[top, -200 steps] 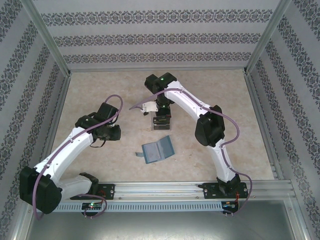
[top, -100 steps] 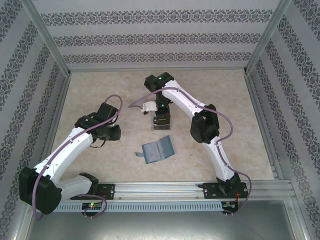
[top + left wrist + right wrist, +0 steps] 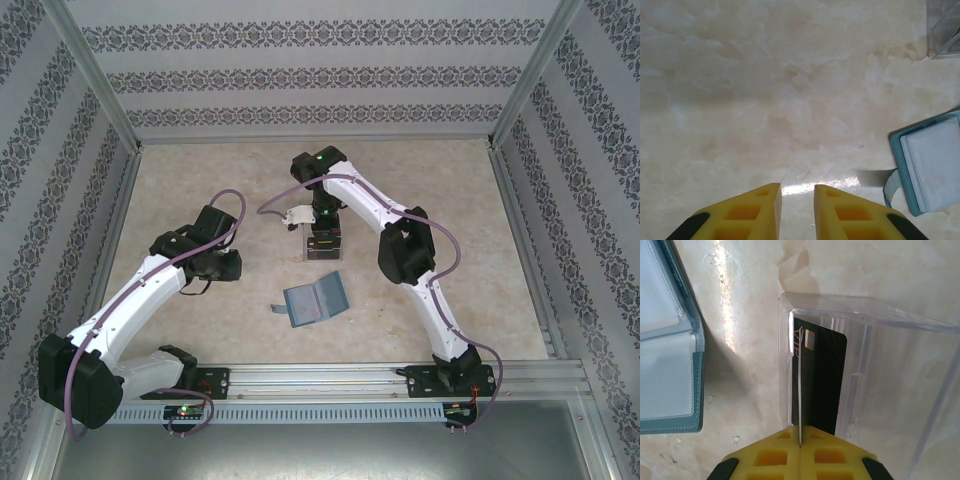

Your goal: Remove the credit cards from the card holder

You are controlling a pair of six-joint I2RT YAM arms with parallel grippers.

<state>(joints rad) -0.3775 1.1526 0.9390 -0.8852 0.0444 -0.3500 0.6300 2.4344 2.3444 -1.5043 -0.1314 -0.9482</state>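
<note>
The right elbow [image 3: 405, 250] has tucked in; the right gripper [image 3: 800, 434], pinching a card [image 3: 798, 400] edge-on, should lower straight into the tray [image 3: 865, 315]; the left gripper [image 3: 796, 191] hangs narrow and empty.

On the thin black rectangular card [image 3: 822, 375] standing in the clear plastic tray [image 3: 880, 315], slim reddish letters near one corner look like "VIP", though faint. Nothing else is legible.

Bright, soft overhead light. A glare streak shines on the table [image 3: 790, 100] just ahead of the left gripper [image 3: 796, 190], whose fingers [image 3: 755, 212] look fairly sharp; shadows faint.
</note>
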